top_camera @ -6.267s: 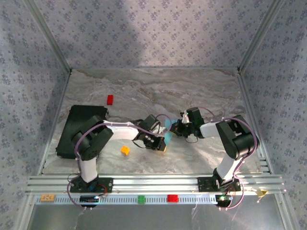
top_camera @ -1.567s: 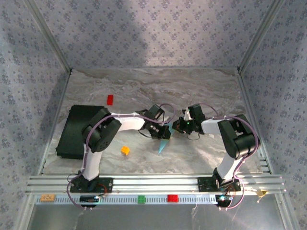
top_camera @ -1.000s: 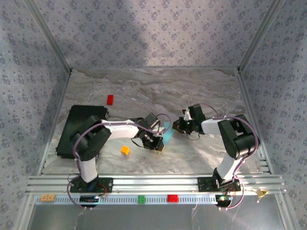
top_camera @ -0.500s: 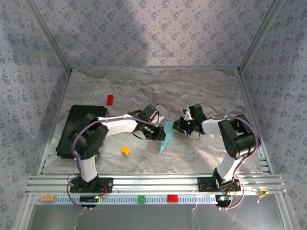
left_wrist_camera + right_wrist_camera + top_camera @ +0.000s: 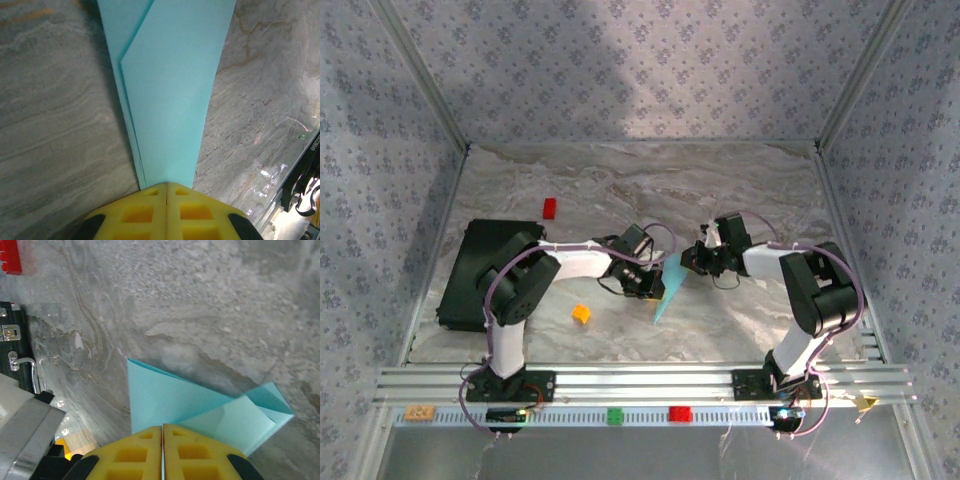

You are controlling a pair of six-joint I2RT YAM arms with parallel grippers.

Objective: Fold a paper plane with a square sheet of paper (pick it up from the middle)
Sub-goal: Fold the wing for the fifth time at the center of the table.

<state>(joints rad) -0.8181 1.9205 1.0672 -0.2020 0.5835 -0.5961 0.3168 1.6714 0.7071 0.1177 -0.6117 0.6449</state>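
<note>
The square sheet of paper (image 5: 666, 288) is folded into a slim light-blue pointed shape, with its tip toward the near edge of the table. It lies between my two grippers at the table's middle. My left gripper (image 5: 656, 282) is shut on its left side. In the left wrist view the yellow fingers (image 5: 190, 212) meet at the gripper's tip (image 5: 166, 184), and the long folded paper (image 5: 170, 95) runs away from them. My right gripper (image 5: 688, 262) is shut on the paper's far end. In the right wrist view that gripper (image 5: 162, 427) pinches the paper (image 5: 165, 400), whose layers fan out.
A black slab (image 5: 485, 268) lies at the left. A red block (image 5: 549, 207) sits behind it and an orange block (image 5: 581, 313) lies near the left arm. Green (image 5: 615, 415) and red (image 5: 680, 413) blocks rest on the front rail. Patterned walls enclose the marble table (image 5: 750, 190).
Over the last second my left wrist shifted a little toward the far side of the table. The right arm has barely moved.
</note>
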